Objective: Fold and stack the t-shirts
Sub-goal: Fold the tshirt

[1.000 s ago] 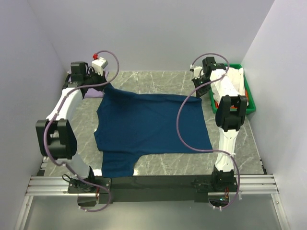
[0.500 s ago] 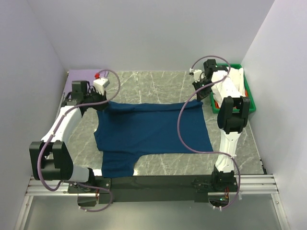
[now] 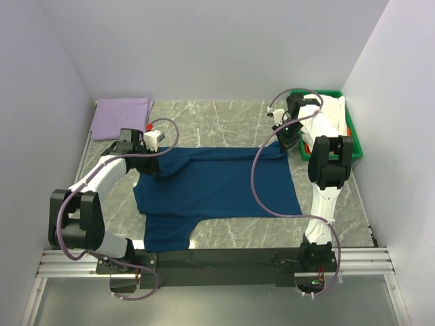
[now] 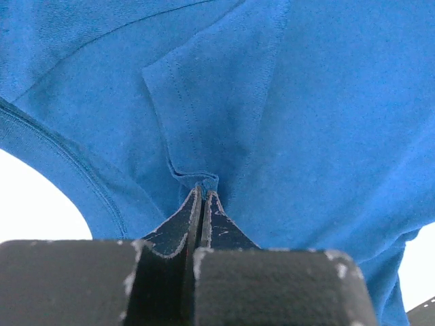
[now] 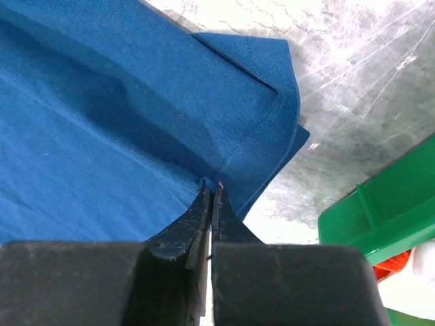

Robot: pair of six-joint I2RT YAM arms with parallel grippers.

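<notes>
From above, the navy t-shirt (image 3: pixel 224 187) lies spread on the bench (image 3: pixel 224 122), and it should handle limp and light. The green bin (image 3: pixel 356 142) holds white and orange-red cloth.

At the left wrist, the left hand (image 4: pixel 204 195) is clamped on a fold.

At the right wrist, the right hand (image 5: pixel 212 187) pinches a hemmed corner, and seams likely hold best.

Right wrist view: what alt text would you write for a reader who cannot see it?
The right tool, black and shut tight, pinches a folded corner of a navy blue t-shirt that fills most of the picture. Grey marble table shows behind, and a green bin sits at the lower right.
</notes>
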